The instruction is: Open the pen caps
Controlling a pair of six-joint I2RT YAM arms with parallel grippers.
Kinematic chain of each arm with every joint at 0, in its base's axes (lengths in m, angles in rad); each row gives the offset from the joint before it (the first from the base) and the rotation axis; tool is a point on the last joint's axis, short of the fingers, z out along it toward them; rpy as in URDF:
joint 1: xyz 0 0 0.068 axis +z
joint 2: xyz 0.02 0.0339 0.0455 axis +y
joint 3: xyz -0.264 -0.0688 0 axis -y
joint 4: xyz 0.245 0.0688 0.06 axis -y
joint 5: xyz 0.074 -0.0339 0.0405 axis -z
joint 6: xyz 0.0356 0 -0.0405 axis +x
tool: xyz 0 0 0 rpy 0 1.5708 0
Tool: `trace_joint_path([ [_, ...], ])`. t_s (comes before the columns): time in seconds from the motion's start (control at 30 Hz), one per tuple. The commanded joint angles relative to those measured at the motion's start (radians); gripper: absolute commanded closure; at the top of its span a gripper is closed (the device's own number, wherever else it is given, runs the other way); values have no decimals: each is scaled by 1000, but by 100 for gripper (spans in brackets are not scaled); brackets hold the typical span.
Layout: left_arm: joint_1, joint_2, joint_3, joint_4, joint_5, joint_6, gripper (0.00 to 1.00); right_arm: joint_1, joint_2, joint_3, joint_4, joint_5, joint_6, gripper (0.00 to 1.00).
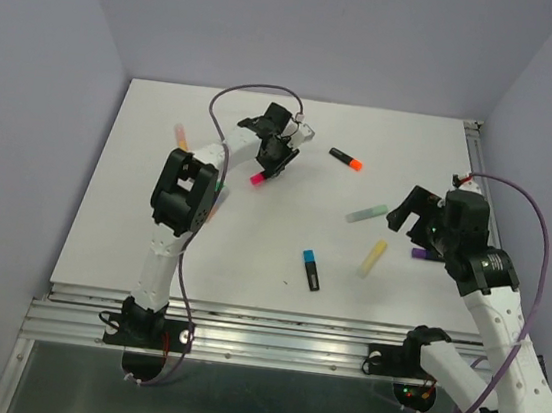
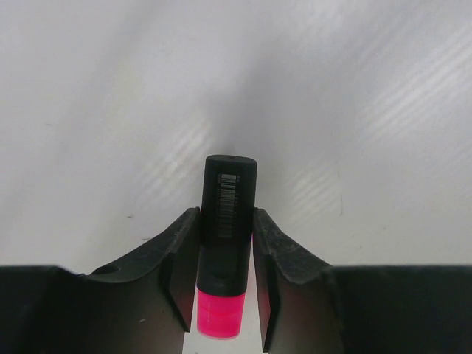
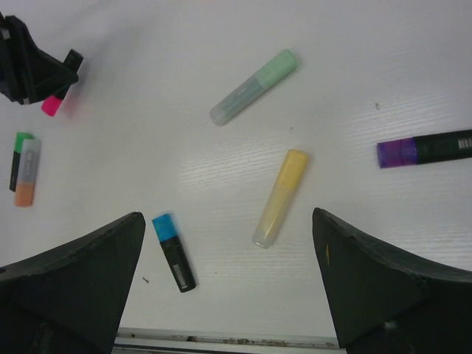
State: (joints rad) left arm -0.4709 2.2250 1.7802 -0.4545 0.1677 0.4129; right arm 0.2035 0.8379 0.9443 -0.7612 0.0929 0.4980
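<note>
Pink cap (image 2: pixel 221 313) sticks out of the left pincer (image 2: pixel 227 219), clenched on its black barrel (image 2: pixel 230 188).

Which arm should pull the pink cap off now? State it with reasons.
Right, probably. The left hand is shut on the black barrel, leaving the pink cap exposed; the right hand is open and holds nothing.

The desk (image 1: pixel 280 257) is white. The left hand (image 2: pixel 226 221) is black, and so is the pen (image 2: pixel 230 184) in it — white barcode, pink cap (image 2: pixel 220 313). Elsewhere: a blue cap (image 3: pixel 164 226), a purple cap (image 3: pixel 397 153), an orange cap (image 1: pixel 358 164) — each on black; a pale green pen (image 3: pixel 253 86), a pale yellow pen (image 3: pixel 280 198).
</note>
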Motion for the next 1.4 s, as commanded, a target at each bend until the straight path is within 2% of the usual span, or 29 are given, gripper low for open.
trace_joint_path([
  [0.0,2,-89,261,-47,-91,-262,100,-4,-52,-77,175,-178,1,0],
  [0.03,2,-125,262,0,-141,-331,100,-4,-69,-94,256,-274,-1,0],
  [0.1,2,-259,161,83,-213,-635,100,-4,-124,-159,400,-407,14,0],
  [0.13,0,-310,160,115,-227,-637,100,-3,-134,-174,433,-407,19,0],
  [0.17,-2,-364,43,143,-244,-804,100,-4,-138,-185,465,-479,25,0],
  [0.3,-61,-672,-269,224,-365,-1124,100,4,-76,-210,572,-666,74,0],
  [0.33,-84,-717,-315,215,-399,-1181,100,22,-62,-211,588,-674,68,0],
  [0.4,-197,-850,-460,217,-547,-1348,100,49,-62,-220,617,-665,65,0],
  [0.43,-251,-888,-505,211,-682,-1406,100,88,-68,-228,676,-668,74,0],
  [0.47,-291,-922,-578,205,-723,-1466,100,111,-66,-246,712,-674,82,0],
  [0.5,-352,-967,-605,192,-746,-1602,100,138,-57,-249,747,-674,92,0],
  [0.6,-412,-970,-625,96,-792,-1781,100,279,24,-210,786,-598,87,0],
  [0.67,-437,-940,-565,-56,-887,-1889,100,399,87,-188,787,-481,65,0],
  [0.73,-463,-886,-516,-193,-936,-1941,100,466,137,-161,803,-438,59,0],
  [0.83,-486,-846,-470,-251,-938,-1997,100,490,231,-131,822,-436,69,0],
  [0.97,-497,-850,-516,-217,-915,-2039,100,504,299,-124,882,-456,94,2],
  [1.2,-506,-870,-533,-167,-896,-1999,100,516,359,-90,913,-446,99,11],
  [1.3,-508,-872,-541,-147,-875,-1979,100,519,385,-55,912,-453,88,19],
  [1.37,-508,-874,-545,-144,-872,-1978,100,519,398,-42,909,-466,88,30],
])
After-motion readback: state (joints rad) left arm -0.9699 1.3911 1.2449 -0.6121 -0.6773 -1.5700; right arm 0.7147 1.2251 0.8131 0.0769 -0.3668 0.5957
